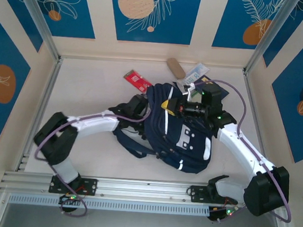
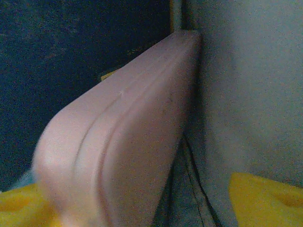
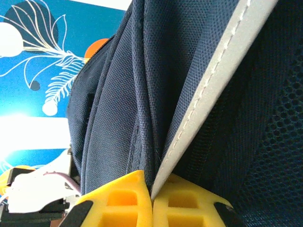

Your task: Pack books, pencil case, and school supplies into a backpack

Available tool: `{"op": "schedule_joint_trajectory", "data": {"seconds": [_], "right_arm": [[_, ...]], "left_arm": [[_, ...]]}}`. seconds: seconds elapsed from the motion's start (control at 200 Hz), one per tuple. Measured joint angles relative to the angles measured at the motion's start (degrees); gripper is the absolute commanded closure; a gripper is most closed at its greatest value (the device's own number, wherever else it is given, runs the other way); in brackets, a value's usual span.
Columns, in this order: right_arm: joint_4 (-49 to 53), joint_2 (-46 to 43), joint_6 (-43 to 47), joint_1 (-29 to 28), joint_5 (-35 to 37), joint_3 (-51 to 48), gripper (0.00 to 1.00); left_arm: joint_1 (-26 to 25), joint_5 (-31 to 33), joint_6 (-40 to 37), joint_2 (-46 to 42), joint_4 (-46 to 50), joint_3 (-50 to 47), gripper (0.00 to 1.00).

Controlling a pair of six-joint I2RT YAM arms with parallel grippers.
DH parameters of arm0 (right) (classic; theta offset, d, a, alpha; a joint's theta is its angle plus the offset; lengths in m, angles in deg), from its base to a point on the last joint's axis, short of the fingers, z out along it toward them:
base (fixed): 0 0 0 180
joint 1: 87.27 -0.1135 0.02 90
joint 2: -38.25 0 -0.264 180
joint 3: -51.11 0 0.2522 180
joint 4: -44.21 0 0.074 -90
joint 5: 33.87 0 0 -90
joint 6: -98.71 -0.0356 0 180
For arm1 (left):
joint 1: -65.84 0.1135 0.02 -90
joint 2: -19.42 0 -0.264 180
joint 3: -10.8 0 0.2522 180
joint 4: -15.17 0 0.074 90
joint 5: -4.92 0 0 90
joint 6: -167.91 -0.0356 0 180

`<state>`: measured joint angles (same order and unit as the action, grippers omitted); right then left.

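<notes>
Pink pencil case (image 2: 123, 142) reads soft and light, I'd pinch mid-length; left gripper (image 2: 142, 204) spread wide around it, right gripper (image 3: 152, 201) clamping floppy backpack (image 3: 189, 94) edge.

Here's the pale cream worktop (image 1: 89, 92), softly and evenly lit. Behind it the back wall (image 1: 147, 36) rises in deep blue panels with white leaf drawings and orange discs, cream strips between them. The same panels cover the left wall (image 1: 7, 69) and right wall (image 1: 302, 95) flanking the worktop. Silver metal posts (image 1: 35, 15) climb from its far corners, and a slotted aluminium rail (image 1: 145, 189) runs along its near edge.
</notes>
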<state>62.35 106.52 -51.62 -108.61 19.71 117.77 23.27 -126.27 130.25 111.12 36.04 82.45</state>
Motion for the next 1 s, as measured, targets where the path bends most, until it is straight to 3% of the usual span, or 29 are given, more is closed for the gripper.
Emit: {"op": "schedule_joint_trajectory", "data": {"seconds": [0.325, 0.49, 0.62, 0.765, 0.9, 1.0], "right_arm": [[3.56, -5.16, 4.52, -0.55, -1.53, -1.73, 1.00], [5.38, -4.26, 8.24, -5.60, 1.14, -2.91, 0.98], [7.06, 0.02, 11.28, -12.50, 5.01, -2.89, 0.86], [9.73, 5.27, 13.42, -14.82, 8.68, -0.37, 0.71], [18.43, 13.64, 18.84, -18.16, 13.75, 9.94, 0.57], [25.46, 18.03, 23.17, -21.57, 19.47, 17.81, 0.53]], "left_arm": [[9.05, 9.20, -4.81, -22.32, 13.90, -7.10, 0.23], [15.56, 17.27, -6.75, -30.77, 25.31, -5.14, 0.23], [15.85, 22.64, -7.91, -32.02, 30.14, -0.09, 0.22], [15.85, 26.99, -7.93, -32.28, 32.61, 0.85, 0.22], [15.85, 30.32, -7.96, -32.28, 35.17, 1.09, 0.22], [15.85, 32.35, -8.22, -32.28, 36.59, 2.01, 0.21]]}}
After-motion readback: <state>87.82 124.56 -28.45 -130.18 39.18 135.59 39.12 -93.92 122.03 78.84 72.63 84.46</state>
